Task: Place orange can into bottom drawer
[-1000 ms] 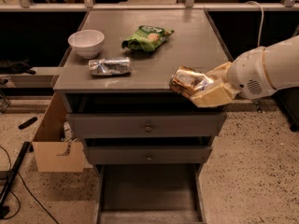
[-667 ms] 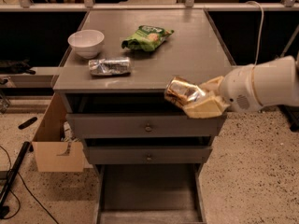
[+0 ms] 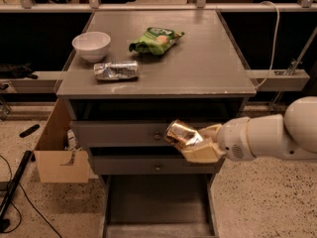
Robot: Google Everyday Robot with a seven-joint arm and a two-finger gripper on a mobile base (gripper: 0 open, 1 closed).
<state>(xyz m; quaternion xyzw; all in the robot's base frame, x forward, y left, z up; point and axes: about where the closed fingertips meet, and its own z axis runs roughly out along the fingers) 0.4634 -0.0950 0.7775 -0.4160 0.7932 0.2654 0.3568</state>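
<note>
My gripper (image 3: 194,142) comes in from the right on a white arm and is shut on the orange can (image 3: 181,133), a shiny gold-brown can held on its side. It hangs in front of the two shallow upper drawers of the grey cabinet. The bottom drawer (image 3: 116,202) is pulled open below, a wide flat-floored tray. The can is above the drawer's right part, clear of its floor.
On the cabinet top (image 3: 208,63) lie a silver-grey can (image 3: 116,70), a white bowl (image 3: 91,44) and a green snack bag (image 3: 156,38). An open cardboard box (image 3: 57,152) stands on the floor to the left. Cables (image 3: 20,202) run across the floor.
My gripper has carried the can down and to the left, from the level of the cabinet top's front edge to in front of the upper drawers.
</note>
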